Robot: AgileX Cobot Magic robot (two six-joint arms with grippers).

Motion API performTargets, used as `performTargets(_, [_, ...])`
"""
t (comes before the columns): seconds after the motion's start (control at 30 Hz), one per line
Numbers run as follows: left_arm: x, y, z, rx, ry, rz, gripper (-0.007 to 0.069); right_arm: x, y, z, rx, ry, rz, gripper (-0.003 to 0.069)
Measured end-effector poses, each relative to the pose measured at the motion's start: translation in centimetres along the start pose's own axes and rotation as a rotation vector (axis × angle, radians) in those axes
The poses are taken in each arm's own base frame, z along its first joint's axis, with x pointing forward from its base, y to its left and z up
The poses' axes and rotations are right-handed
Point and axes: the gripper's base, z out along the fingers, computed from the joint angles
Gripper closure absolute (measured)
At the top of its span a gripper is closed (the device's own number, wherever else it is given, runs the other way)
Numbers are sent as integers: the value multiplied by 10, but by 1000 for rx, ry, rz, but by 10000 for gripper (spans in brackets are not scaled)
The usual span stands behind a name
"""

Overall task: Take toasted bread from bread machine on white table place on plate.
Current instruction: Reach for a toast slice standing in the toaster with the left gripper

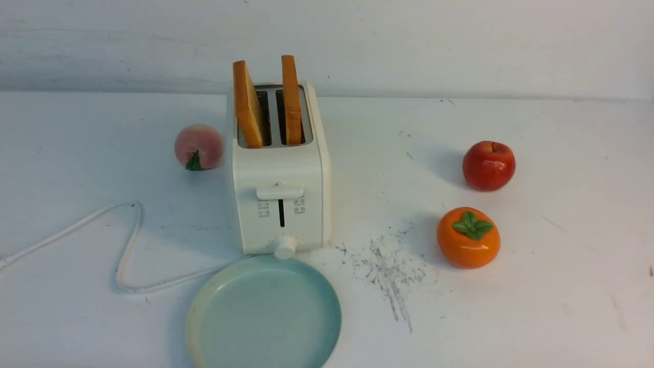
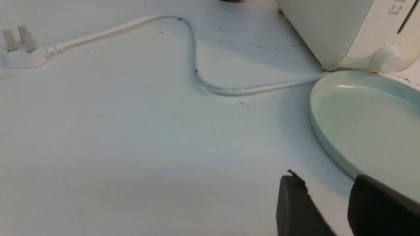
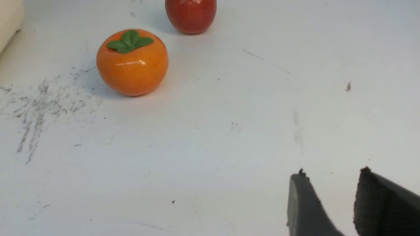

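The cream-white bread machine [image 1: 278, 168] stands mid-table with two slices of toasted bread upright in its slots, the left slice [image 1: 248, 105] and the right slice [image 1: 292, 99]. The teal plate [image 1: 214, 296] lies right in front of it, touching its knob. Neither arm shows in the front view. My left gripper [image 2: 328, 182] is open and empty, low over the white table [image 1: 511, 306] by the plate's rim [image 2: 316, 118], with the bread machine's corner [image 2: 328, 29] beyond. My right gripper [image 3: 331, 175] is open and empty over bare table.
A peach [image 1: 199, 146] sits left of the bread machine. A red apple [image 1: 488, 165] and an orange persimmon [image 1: 468, 237] sit on the right, also in the right wrist view [image 3: 132, 62]. The white cord [image 1: 127, 250] loops left to its plug [image 2: 21, 54]. Dark scuffs [image 1: 391, 266] mark the table.
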Motion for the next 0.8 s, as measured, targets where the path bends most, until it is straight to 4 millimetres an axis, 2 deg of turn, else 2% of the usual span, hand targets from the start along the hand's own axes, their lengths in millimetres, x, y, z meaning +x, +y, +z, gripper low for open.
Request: performTargets(0.8, [-1,0,0,-5,-11,18,386,0,0,0,0,0,0,419])
